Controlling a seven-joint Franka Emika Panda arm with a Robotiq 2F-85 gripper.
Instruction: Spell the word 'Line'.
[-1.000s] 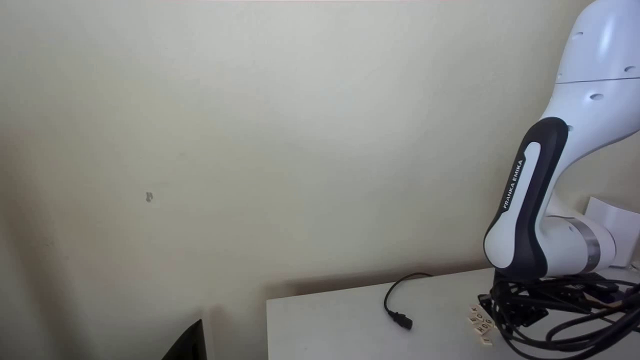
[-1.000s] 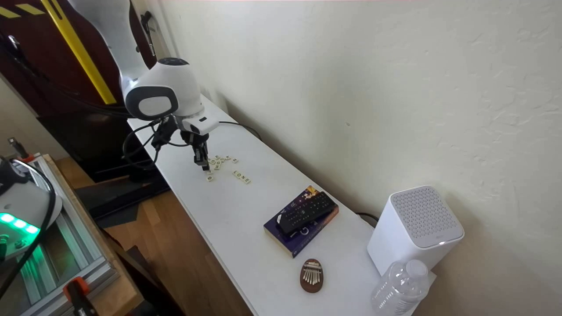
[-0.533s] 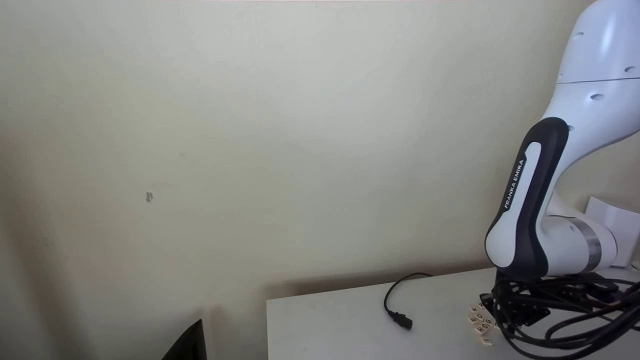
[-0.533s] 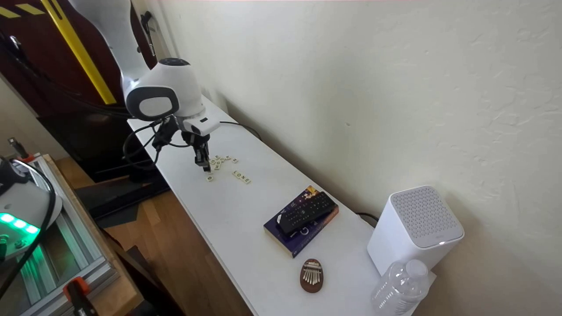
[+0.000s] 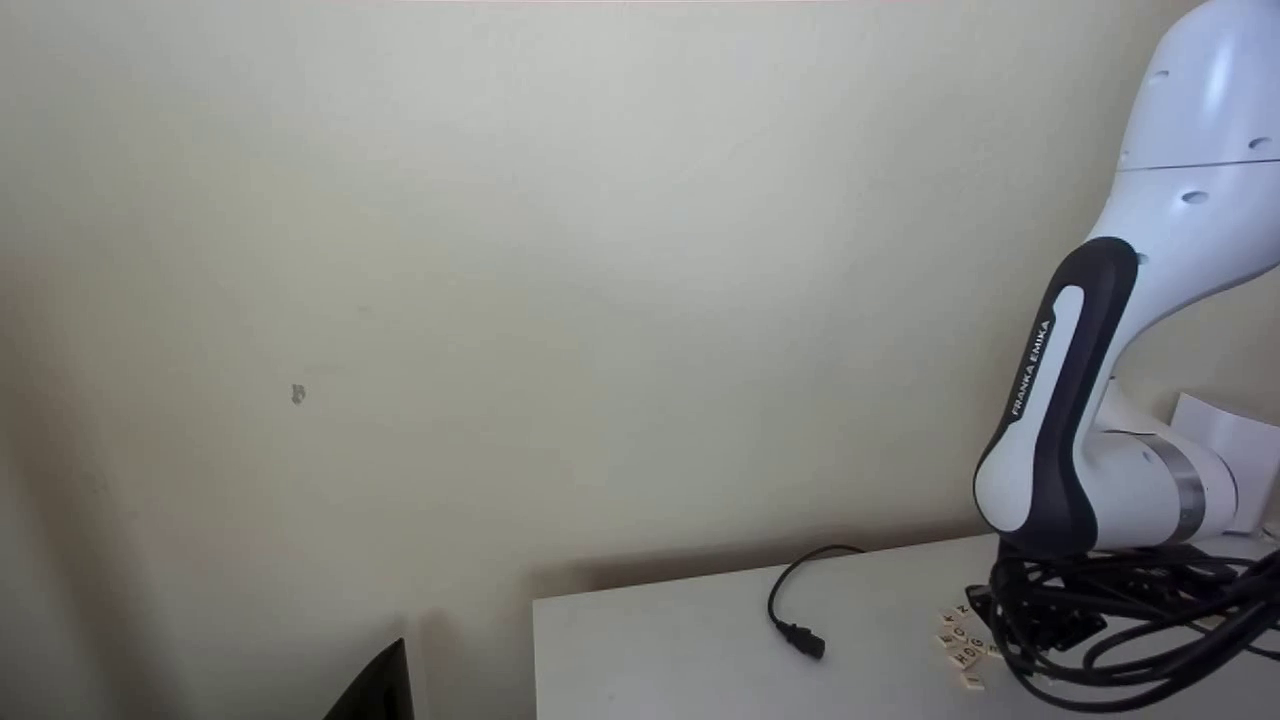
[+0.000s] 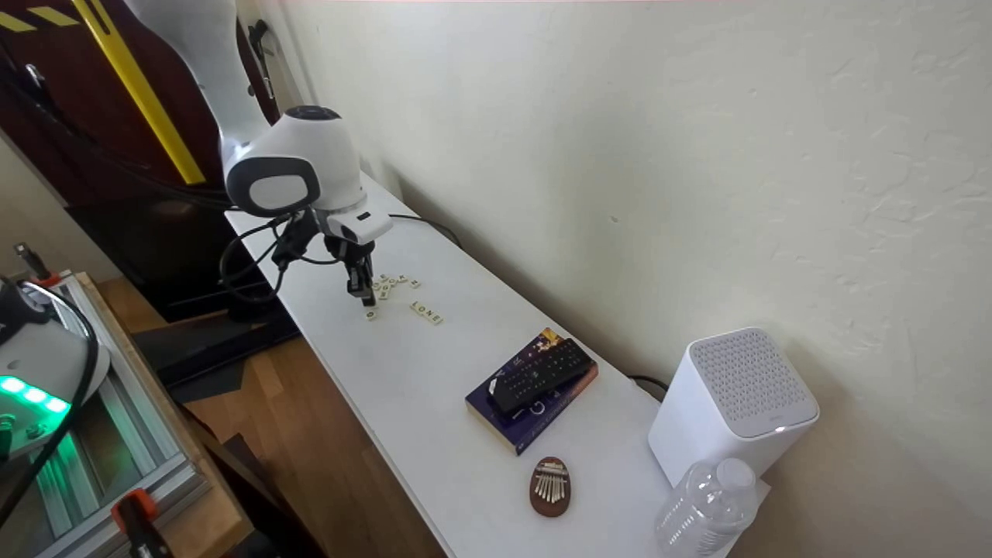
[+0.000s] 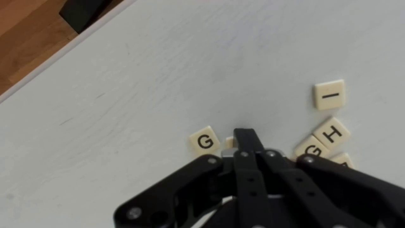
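Observation:
Small pale tan letter tiles lie flat on the white table. In an exterior view a row of tiles appears to read L, O, N, E. A loose cluster of tiles sits behind it, partly covered by my gripper. From the wrist, an I tile lies right of my gripper, beyond an H tile and a partly hidden G tile. Another G tile is left of the fingertips. Between them, a tile is mostly hidden behind the fingers. My gripper is shut, holding nothing visible.
The table's edge crosses the wrist view's upper left. Further along the table are a book with a remote on it, a thumb piano, a white box and a bottle. A black cable plug lies near the wall.
The arm has shifted slightly, gripper still shut, rightward in both exterior views, uncovering a bit more of the tile cluster in one of them. The tiles look unmoved.

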